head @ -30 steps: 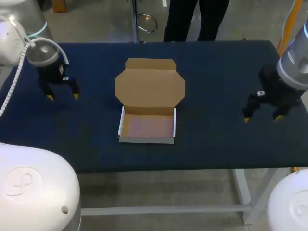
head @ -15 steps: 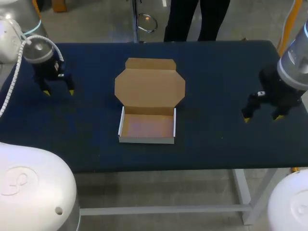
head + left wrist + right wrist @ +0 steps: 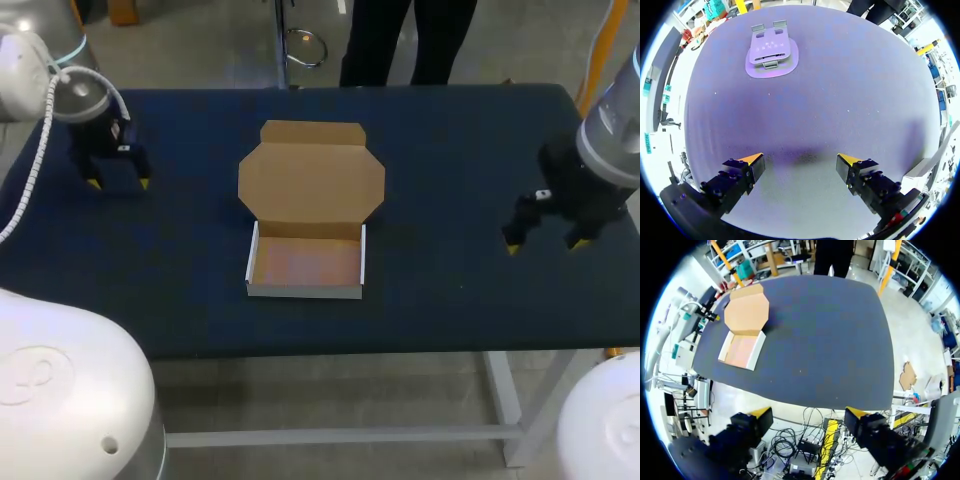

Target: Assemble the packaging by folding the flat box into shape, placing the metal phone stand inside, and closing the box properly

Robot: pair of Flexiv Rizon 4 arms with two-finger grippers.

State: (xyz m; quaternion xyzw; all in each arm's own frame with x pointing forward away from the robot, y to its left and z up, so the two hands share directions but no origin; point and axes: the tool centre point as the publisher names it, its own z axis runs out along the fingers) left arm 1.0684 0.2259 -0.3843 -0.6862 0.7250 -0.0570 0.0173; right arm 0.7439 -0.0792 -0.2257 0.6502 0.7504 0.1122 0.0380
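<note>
**Clerk:** Head view, first item?

**Checker:** One box (image 3: 305,262), cardboard, white outside and brown inside, at the middle of the desk (image 3: 450,150). The tray is folded up and open to the top. The lid stands raised, leaning back, on the tray's far side, with the tuck flap at its far end.

**Clerk:** And the arms, placed against the box?

**Checker:** The left gripper (image 3: 118,184) is well to the left of the box, level with the lid. Its fingers are spread wide with nothing between them. The right gripper (image 3: 545,246) is well to the right of the box, level with the tray. Its fingers are also wide and hold nothing.

**Clerk:** Left wrist view?

**Checker:** One phone stand (image 3: 771,49), metal, folded flat on the desk. It lies well ahead of the left gripper, a little off its midline, with two small hooks at the end away from the gripper. The yellow tips stand far apart, with bare desk between them. The stand's place against the box cannot be told in this view.

**Clerk:** Right wrist view?

**Checker:** The box is on the desk, well ahead of the right gripper and off to one side. The tray is the nearer part and the lid the farther. The fingers are wide apart and grip nothing.
</note>
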